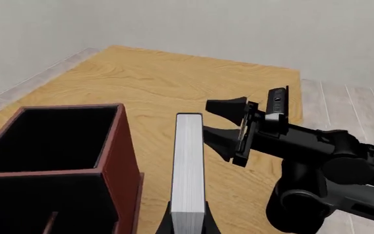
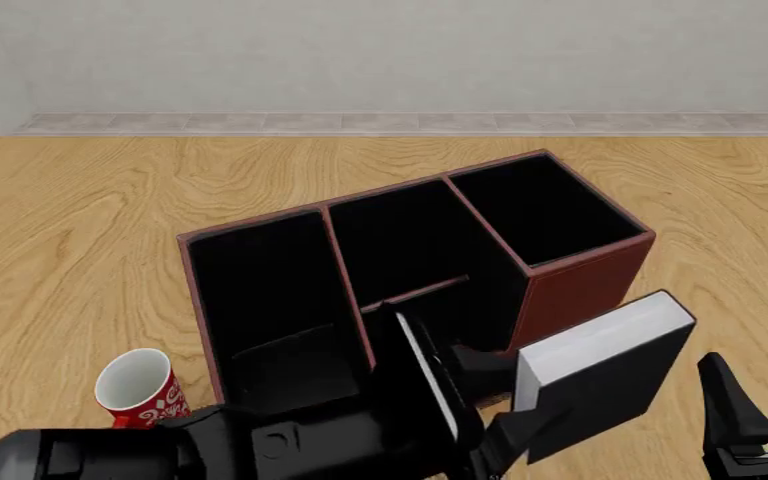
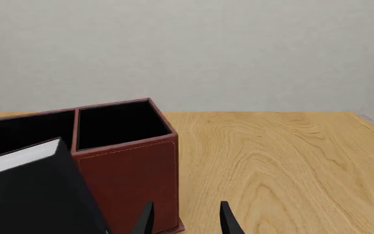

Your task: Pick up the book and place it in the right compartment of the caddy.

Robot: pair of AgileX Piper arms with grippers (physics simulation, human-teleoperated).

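Pale wood grain runs across the table point(image 2: 77, 250), with a plain grey wall behind. The left gripper point(image 1: 188, 222) pinches the book point(image 2: 598, 375) by its lower end, holding it off the table just in front of the caddy point(image 2: 578, 290). The right gripper point(image 3: 185, 217) waits beside, jaws apart, empty. Lift higher, square it over the right compartment point(image 2: 544, 208) — then lower straight. Hard black cover, white pages, leathery red-brown walls.

Even, bright, diffuse light fills all three renders, with no glare or blur; edges stay sharp throughout. The desk point(image 2: 77, 250) shows almost no cast shadows. The caddy point(image 2: 578, 285) interior reads flat black, swallowing all detail inside.
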